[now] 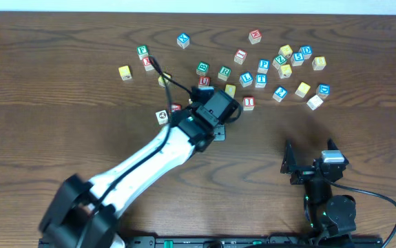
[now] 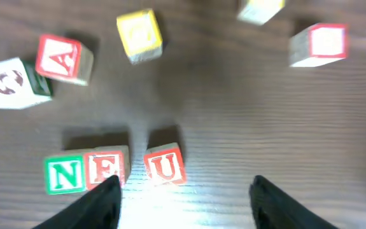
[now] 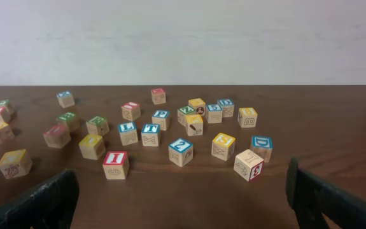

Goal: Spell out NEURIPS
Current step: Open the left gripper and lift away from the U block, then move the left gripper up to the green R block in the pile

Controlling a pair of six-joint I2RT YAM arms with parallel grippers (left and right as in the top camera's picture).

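Left wrist camera is showing the left gripper (image 2: 184, 187) hanging open above red U (image 2: 165, 166), beside touching green N (image 2: 63, 176) and red E (image 2: 105, 168); right gripper (image 3: 179, 173) is gaping empty.

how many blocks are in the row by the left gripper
3 in the left wrist view: green N at one end, red E against it, red U after a small gap.
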